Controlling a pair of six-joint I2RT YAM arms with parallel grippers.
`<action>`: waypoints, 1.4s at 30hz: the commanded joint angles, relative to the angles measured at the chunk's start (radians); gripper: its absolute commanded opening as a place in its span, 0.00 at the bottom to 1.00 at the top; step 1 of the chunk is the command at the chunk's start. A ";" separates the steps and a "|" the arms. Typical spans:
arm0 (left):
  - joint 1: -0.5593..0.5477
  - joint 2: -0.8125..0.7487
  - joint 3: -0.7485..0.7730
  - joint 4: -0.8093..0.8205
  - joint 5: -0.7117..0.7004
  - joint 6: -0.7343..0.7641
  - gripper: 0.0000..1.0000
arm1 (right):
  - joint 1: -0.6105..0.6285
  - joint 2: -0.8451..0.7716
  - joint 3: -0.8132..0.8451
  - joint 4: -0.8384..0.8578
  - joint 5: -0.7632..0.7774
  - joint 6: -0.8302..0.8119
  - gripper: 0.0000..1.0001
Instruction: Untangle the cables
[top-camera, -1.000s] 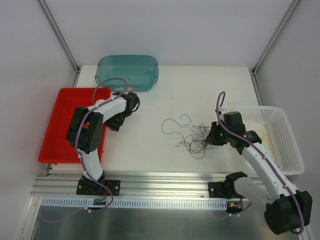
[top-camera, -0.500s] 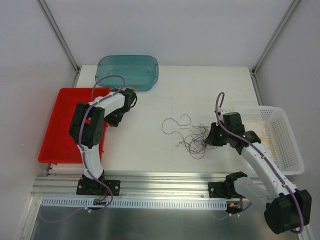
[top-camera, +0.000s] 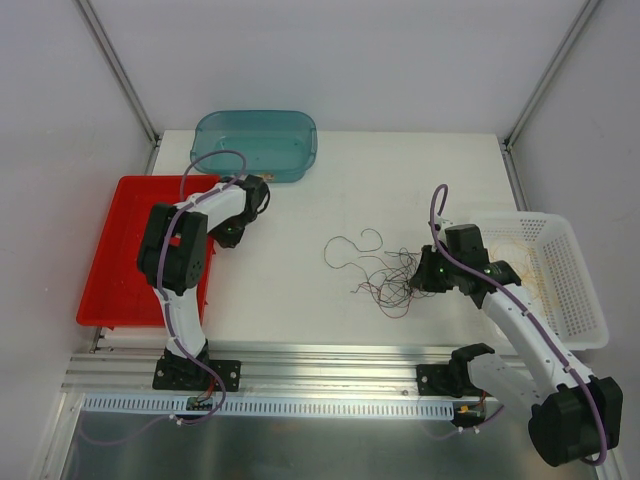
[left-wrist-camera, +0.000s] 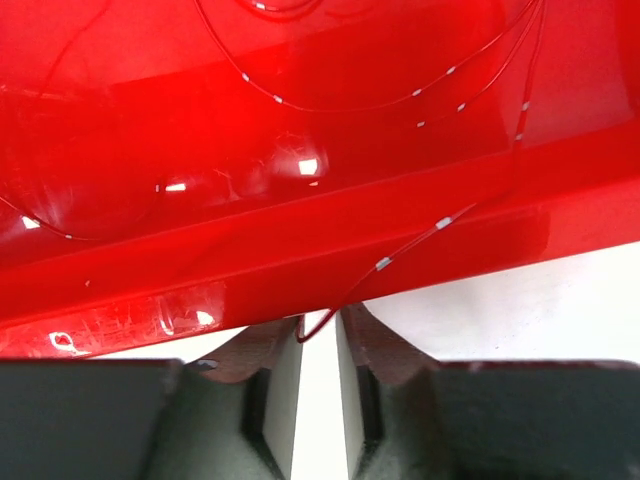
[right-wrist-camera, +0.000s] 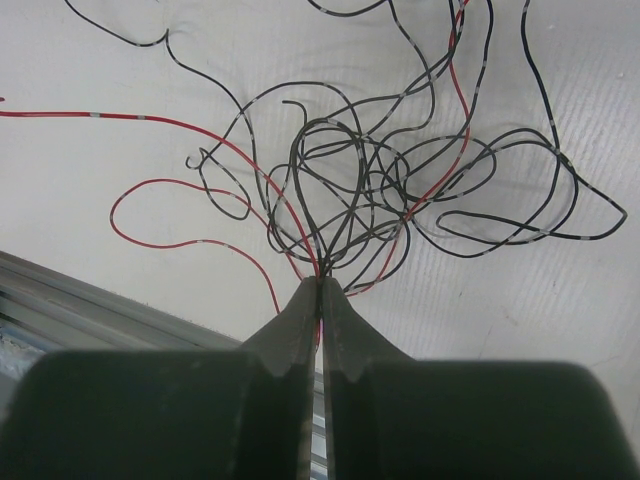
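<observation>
A red plastic tray (left-wrist-camera: 200, 250) lies just ahead of the left fingers (left-wrist-camera: 272, 400), its glossy side wall nearest them. A translucent teal tub (top-camera: 255, 143) sits behind them. Behind the right fingers (right-wrist-camera: 295, 330) stands a white mesh basket (top-camera: 575, 300). An aluminium rail (right-wrist-camera: 80, 300) runs beside them, edging the white table (top-camera: 400, 180).
</observation>
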 joint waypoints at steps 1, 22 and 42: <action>0.010 -0.010 -0.013 -0.014 0.007 0.015 0.18 | 0.007 0.006 0.005 0.021 -0.009 -0.015 0.03; 0.049 -0.309 0.116 -0.026 0.192 0.722 0.01 | 0.005 -0.011 0.031 -0.008 0.010 -0.014 0.03; 0.487 -0.167 -0.024 0.120 0.251 1.313 0.12 | 0.007 -0.014 0.093 -0.077 0.048 -0.005 0.03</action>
